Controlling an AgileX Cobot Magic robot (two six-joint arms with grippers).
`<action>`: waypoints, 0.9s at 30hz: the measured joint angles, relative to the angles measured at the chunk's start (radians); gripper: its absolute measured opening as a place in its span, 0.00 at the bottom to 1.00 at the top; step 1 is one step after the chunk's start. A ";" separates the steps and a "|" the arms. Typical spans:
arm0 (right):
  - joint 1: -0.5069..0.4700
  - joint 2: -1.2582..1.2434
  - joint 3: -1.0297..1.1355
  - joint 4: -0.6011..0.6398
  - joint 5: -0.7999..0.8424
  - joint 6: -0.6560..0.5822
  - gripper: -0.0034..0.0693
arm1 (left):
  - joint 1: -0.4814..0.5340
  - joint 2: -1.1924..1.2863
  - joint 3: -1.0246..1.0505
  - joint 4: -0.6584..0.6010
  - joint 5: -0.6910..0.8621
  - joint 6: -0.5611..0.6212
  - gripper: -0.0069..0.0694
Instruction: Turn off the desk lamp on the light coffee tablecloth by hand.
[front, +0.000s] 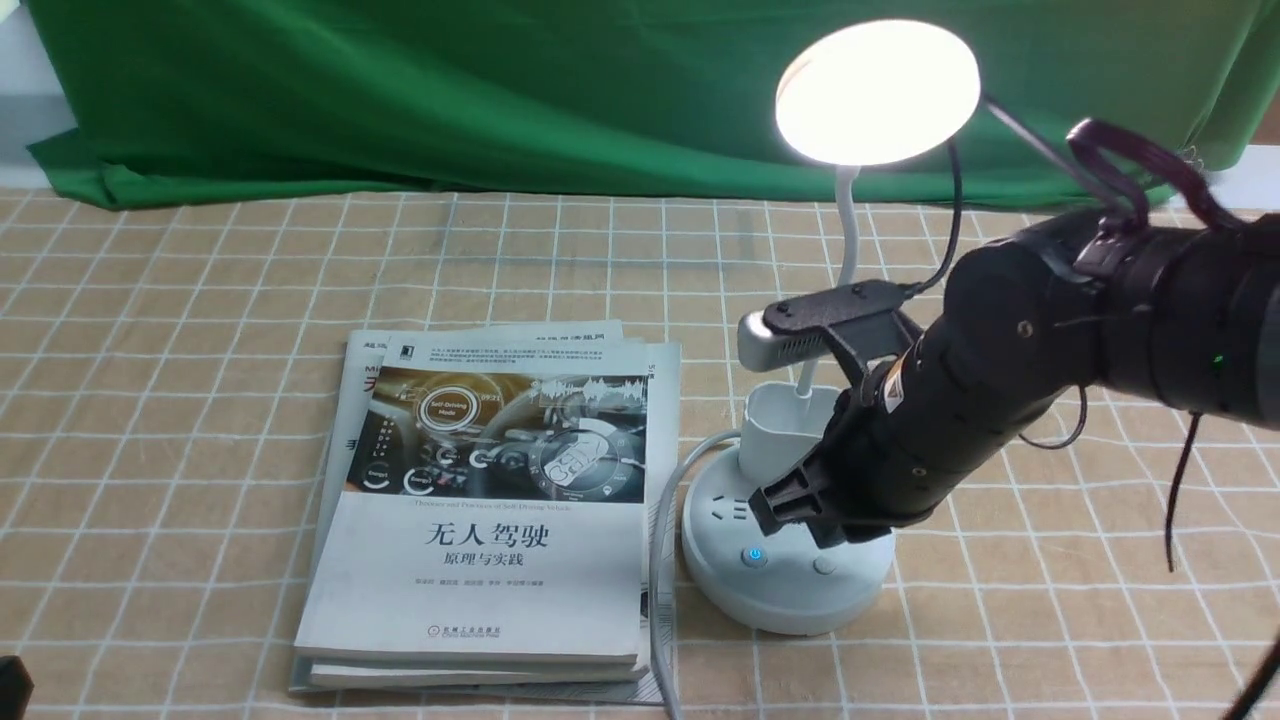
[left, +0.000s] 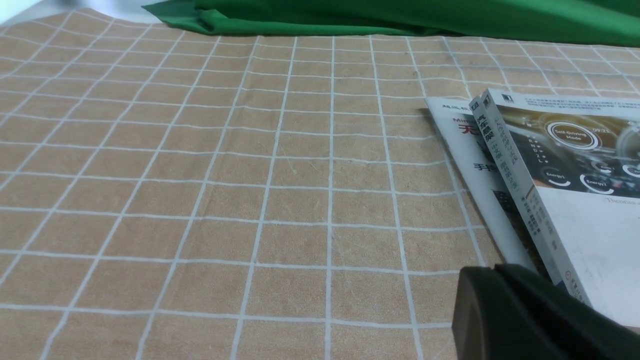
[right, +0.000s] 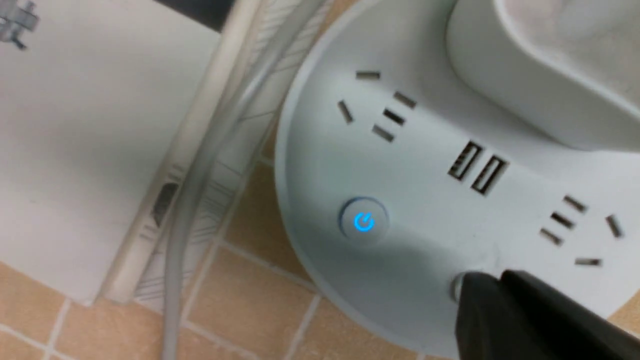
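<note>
The white desk lamp stands on the light coffee tablecloth (front: 200, 350), right of centre. Its disc head (front: 878, 92) glows brightly. Its round base (front: 790, 590) carries a blue-lit power button (front: 754, 556) and a plain button (front: 824, 565). My right gripper (front: 790, 515) is shut and empty, low over the base in front of the pen cup (front: 785, 430). In the right wrist view its tips (right: 482, 282) cover most of the plain button (right: 456, 287), and the blue button (right: 363, 221) is lit beside them. My left gripper (left: 492, 272) is shut and empty, well above the cloth (left: 200, 200).
A stack of books (front: 490, 520) lies just left of the lamp base, and its spine shows in the left wrist view (left: 520, 185). The lamp's grey cable (front: 665, 520) runs between books and base. A green backdrop cloth (front: 400, 90) hangs at the back.
</note>
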 joint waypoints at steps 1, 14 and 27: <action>0.000 0.016 0.000 0.000 0.000 -0.001 0.10 | 0.000 0.000 0.000 0.000 0.000 0.000 0.10; 0.000 0.077 -0.004 -0.001 -0.006 -0.004 0.10 | 0.000 0.000 0.000 0.000 0.000 0.000 0.10; 0.000 -0.033 -0.001 -0.001 -0.009 -0.004 0.10 | 0.000 0.000 0.000 0.000 0.000 0.000 0.10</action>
